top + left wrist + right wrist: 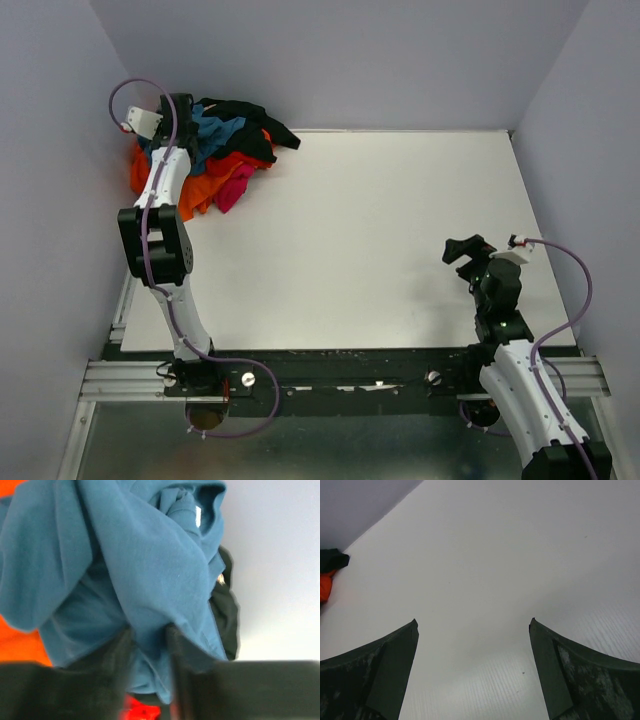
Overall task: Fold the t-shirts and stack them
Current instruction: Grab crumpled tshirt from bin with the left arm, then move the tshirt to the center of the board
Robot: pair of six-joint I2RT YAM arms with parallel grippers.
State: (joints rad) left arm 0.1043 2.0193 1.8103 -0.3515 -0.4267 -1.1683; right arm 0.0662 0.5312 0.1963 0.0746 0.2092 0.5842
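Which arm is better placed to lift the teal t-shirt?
Left. The left gripper is at the pile with the teal t-shirt between its fingers; the right gripper hangs open over the table, far off.

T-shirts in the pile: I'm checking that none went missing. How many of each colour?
teal shirt: 1
black shirt: 1
orange shirt: 1
red shirt: 1
pink shirt: 1
total: 5

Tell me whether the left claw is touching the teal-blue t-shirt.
Touching. The left wrist view shows the left claw pinching a fold of the teal-blue t-shirt between its fingers.
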